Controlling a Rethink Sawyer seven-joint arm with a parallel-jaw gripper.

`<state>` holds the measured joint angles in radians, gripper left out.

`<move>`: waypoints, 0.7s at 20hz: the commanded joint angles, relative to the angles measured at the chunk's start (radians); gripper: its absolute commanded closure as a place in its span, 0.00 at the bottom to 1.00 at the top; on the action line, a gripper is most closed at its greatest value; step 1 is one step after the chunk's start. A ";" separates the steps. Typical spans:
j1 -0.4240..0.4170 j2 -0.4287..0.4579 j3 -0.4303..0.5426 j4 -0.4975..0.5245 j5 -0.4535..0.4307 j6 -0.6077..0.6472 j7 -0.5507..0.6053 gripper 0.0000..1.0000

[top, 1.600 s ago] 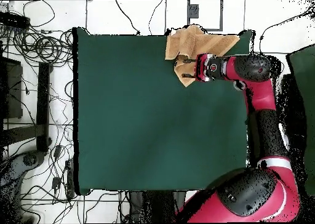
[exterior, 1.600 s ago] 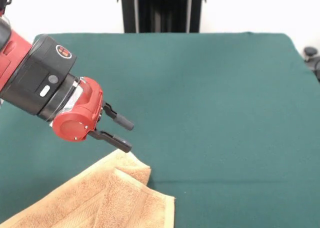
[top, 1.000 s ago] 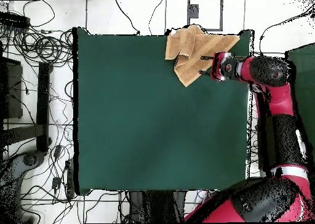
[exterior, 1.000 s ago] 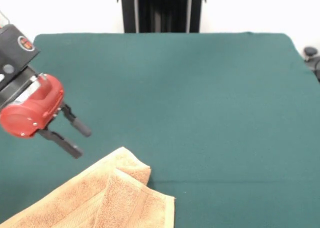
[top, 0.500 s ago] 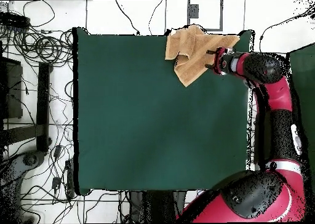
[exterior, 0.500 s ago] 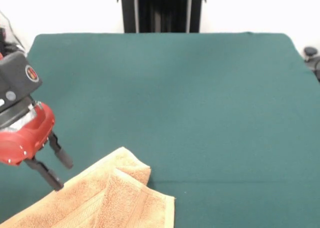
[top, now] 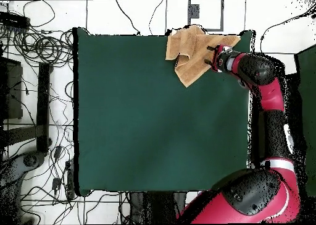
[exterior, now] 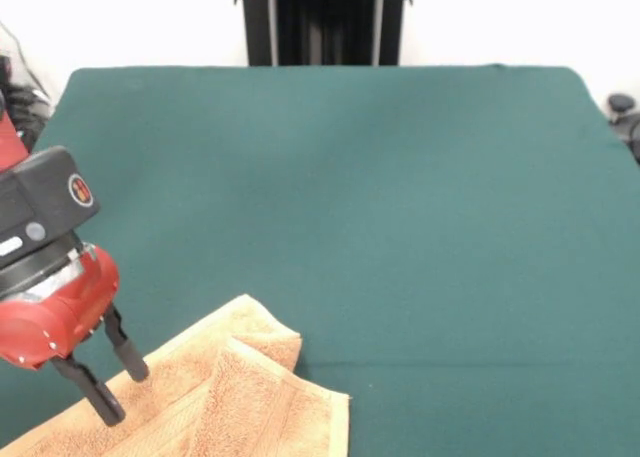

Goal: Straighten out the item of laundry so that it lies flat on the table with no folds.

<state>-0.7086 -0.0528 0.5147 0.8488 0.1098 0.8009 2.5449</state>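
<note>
The item of laundry [exterior: 225, 397], a tan-orange terry towel, lies crumpled at the near left corner of the dark green table [exterior: 400, 197], with a layer folded over on top and one corner pointing toward the middle. In the overhead view the towel [top: 191, 52] sits at the table's [top: 148, 123] top edge, part of it hanging past the edge. My gripper [exterior: 122, 390] is open, its two black fingers down over the towel's left part, tips at or just above the cloth. The overhead view shows the gripper [top: 212, 57] at the towel's right side.
The red arm [top: 271, 105] runs along the table's right edge in the overhead view. Cables [top: 37, 49] lie on the floor left of the table. A dark stand [exterior: 322, 22] rises behind the table's far edge.
The gripper has swung left off the towel's pointed corner, then come down toward the near edge onto the towel's left part. It stays open. The towel has not moved.
</note>
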 commanded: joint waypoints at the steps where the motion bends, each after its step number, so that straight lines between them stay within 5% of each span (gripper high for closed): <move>1: 0.038 0.075 0.144 0.070 0.043 -0.005 -0.157 0.00; 14: 0.045 0.093 0.205 0.090 0.211 0.314 -0.038 0.00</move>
<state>-0.7077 0.0263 0.6221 0.8491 0.2418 0.9119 2.5449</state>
